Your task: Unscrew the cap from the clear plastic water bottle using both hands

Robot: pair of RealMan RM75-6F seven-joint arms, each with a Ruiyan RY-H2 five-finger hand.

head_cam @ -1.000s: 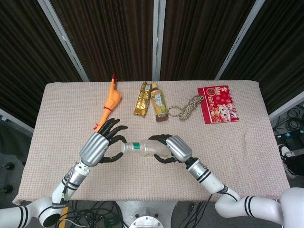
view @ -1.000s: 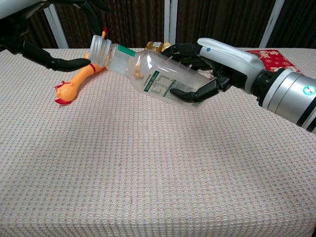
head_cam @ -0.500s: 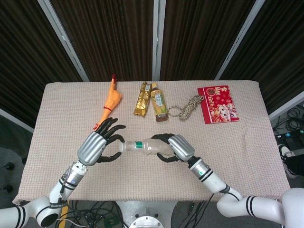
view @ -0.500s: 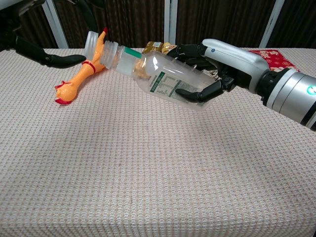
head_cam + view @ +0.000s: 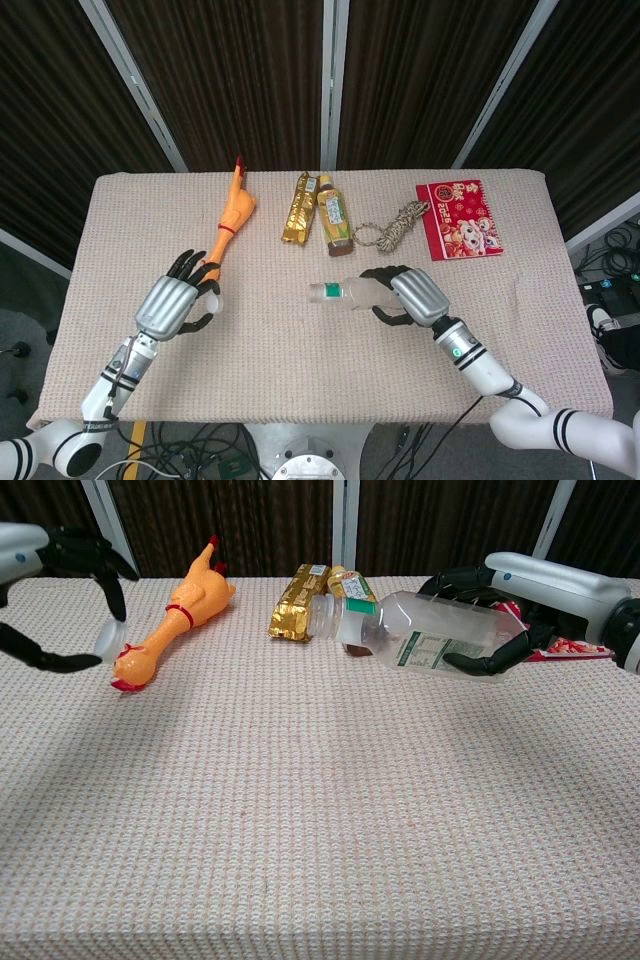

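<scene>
Head view, left to right. Left hand (image 5: 172, 304) sits low over the left part of the worktop (image 5: 300, 380), fingers curled around a small pale cap (image 5: 108, 637); the chest view shows the cap pinched between the dark fingertips (image 5: 112, 598), clear of the cloth. Just beyond that hand, toward the far edge, lies an orange rubber chicken (image 5: 231, 217), its red-tipped end close to the cap in the chest view, with a small gap between them.

Further right, along the far side of the worktop, a gold snack packet (image 5: 297, 208) and a small amber drink bottle (image 5: 334, 216) lie side by side. A coil of rope (image 5: 392, 227) lies next, then a red booklet (image 5: 459, 218). All four lie beyond the right hand.

Right hand (image 5: 412, 296) is wrapped around the body of the clear plastic water bottle (image 5: 355, 292), fingers on the far side and thumb on the near side. The bottle is held roughly level above the worktop, tilted slightly, its open neck (image 5: 322, 616) pointing toward the left hand, the base inside the grip. The neck carries no cap. In the chest view the neck overlaps the snack packet and amber bottle behind it. Bottle and cap are well apart, with bare cloth between the two hands.
</scene>
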